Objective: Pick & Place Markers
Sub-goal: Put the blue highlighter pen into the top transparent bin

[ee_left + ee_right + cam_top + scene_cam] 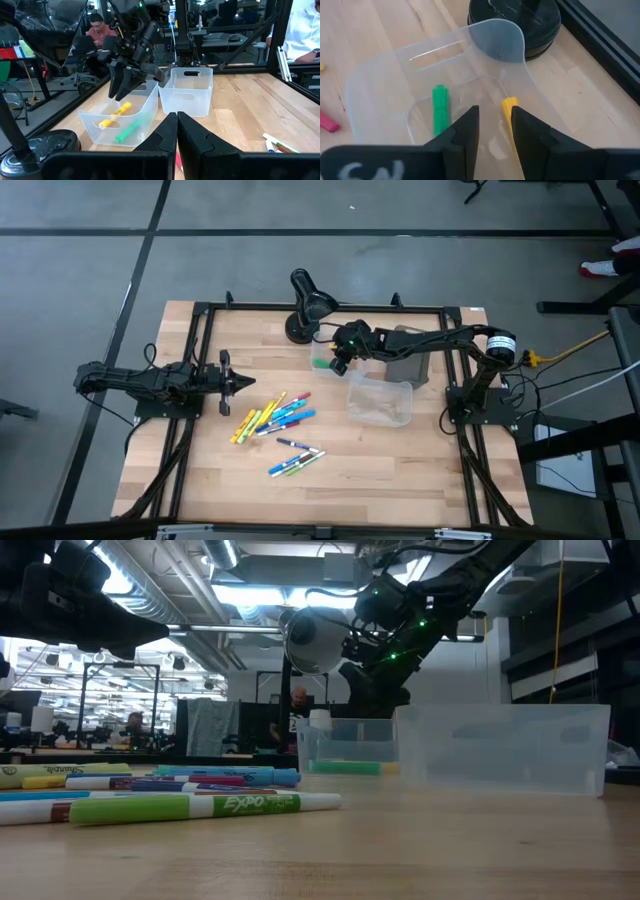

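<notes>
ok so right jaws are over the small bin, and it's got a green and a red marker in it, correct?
Not red: the second marker is yellow, lying beside the green marker in the small bin. Right wrist view shows it. The right gripper is over that bin.

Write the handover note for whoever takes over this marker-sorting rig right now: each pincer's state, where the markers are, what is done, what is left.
Right pincer: above the small clear bin, jaws parted, holding nothing.
Left pincer: shut, empty, waiting at the table's left side.
Done: a green marker and a yellow marker lie in that bin.
Left: the loose markers spread mid-table. The larger clear bin looks empty.
</notes>
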